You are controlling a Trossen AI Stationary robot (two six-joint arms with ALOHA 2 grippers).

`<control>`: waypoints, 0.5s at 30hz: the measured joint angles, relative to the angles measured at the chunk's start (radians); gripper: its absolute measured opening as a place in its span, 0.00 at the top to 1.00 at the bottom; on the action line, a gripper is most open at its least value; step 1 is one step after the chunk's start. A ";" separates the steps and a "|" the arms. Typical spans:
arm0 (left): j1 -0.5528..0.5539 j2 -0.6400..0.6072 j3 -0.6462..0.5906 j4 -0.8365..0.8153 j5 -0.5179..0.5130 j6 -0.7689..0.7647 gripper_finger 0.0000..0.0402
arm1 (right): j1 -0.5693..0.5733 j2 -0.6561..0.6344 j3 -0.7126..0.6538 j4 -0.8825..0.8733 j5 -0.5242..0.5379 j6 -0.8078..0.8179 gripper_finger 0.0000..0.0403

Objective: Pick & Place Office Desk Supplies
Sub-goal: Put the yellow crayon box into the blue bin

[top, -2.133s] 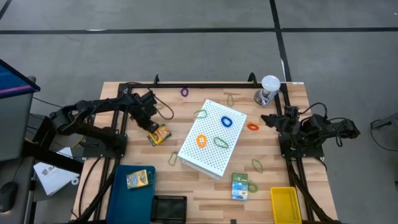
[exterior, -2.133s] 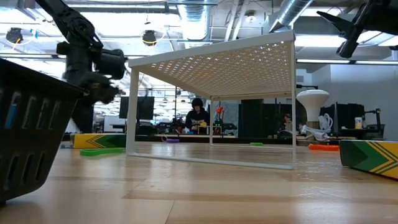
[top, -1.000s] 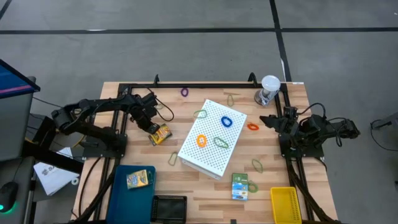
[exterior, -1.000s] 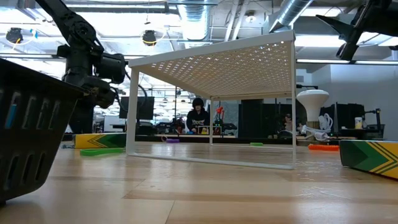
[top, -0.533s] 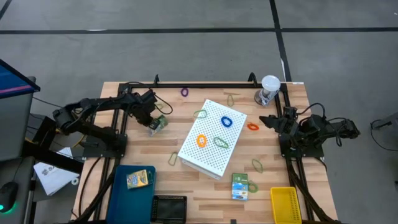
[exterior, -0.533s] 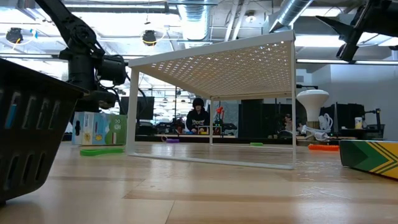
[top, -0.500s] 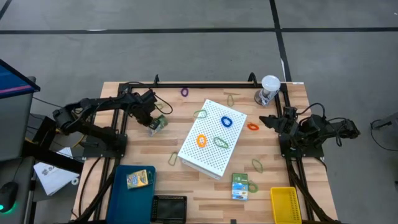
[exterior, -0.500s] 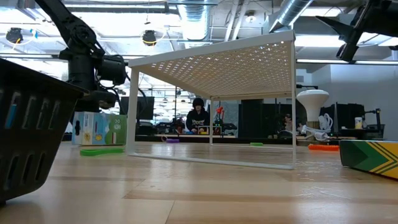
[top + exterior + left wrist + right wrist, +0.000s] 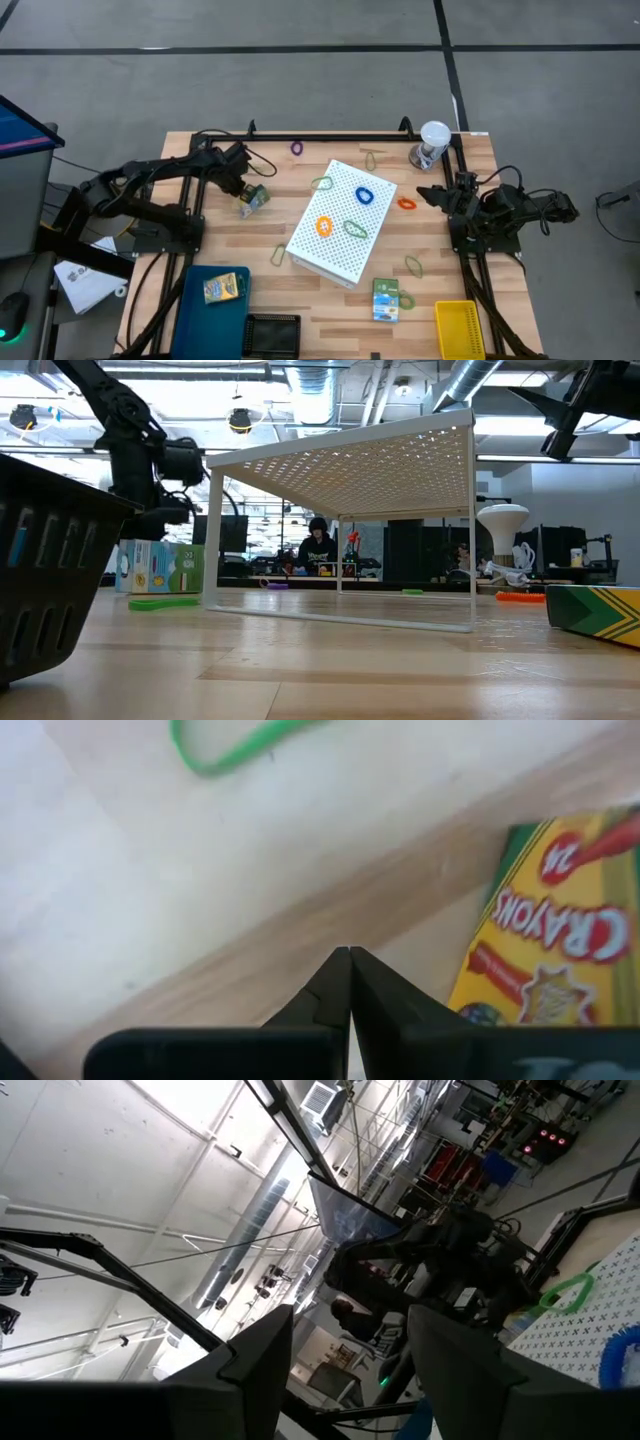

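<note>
A yellow-orange crayon box (image 9: 253,199) stands on one long edge on the table (image 9: 160,567), left of the white perforated box (image 9: 342,222). My left gripper (image 9: 243,186) is shut, points steeply down and hangs just above and beside it; its wrist view shows the shut fingertips (image 9: 348,958) next to the box's printed face (image 9: 560,920). My right gripper (image 9: 432,192) waits open and raised at the right (image 9: 340,1370). A second crayon box (image 9: 225,287) lies in the blue tray. A green card box (image 9: 386,299) lies flat near the front. My left gripper's shut fingers (image 9: 400,1005) come down from above beside the standing crayon box's left edge (image 9: 480,960). Bare wood shows between the fingertips and the box. Whether the outer side of a finger touches the box farther back I cannot tell.
Blue (image 9: 364,195), orange (image 9: 324,226) and green (image 9: 355,229) bands lie on the white box. Loose bands lie on the table: purple (image 9: 297,148), orange (image 9: 406,203), olive (image 9: 413,266). There are also a white-topped lamp (image 9: 432,143), a yellow bin (image 9: 459,330), a black basket (image 9: 272,335) and a blue tray (image 9: 205,310).
The crayon box lay flat on the table a second ago. It has tipped up onto its long edge and shifted a little toward the far edge, and now stands upright. My left gripper, still shut, has moved slightly toward the far edge and tipped to point more steeply down.
</note>
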 joint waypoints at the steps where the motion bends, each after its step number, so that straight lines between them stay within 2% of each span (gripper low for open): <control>1: 0.000 -0.012 0.000 0.002 -0.007 0.000 1.00 | 0.000 0.000 0.000 0.000 0.000 0.000 0.51; 6: 0.017 -0.086 0.000 0.001 -0.011 -0.001 1.00 | 0.000 0.000 0.000 0.000 0.001 0.000 0.51; 10: 0.027 -0.187 0.024 0.000 0.076 0.037 0.97 | 0.000 0.000 0.000 0.000 0.002 0.000 0.51; 15: 0.018 -0.271 0.107 -0.053 0.108 0.094 0.81 | 0.000 0.000 0.000 0.000 0.003 -0.005 0.51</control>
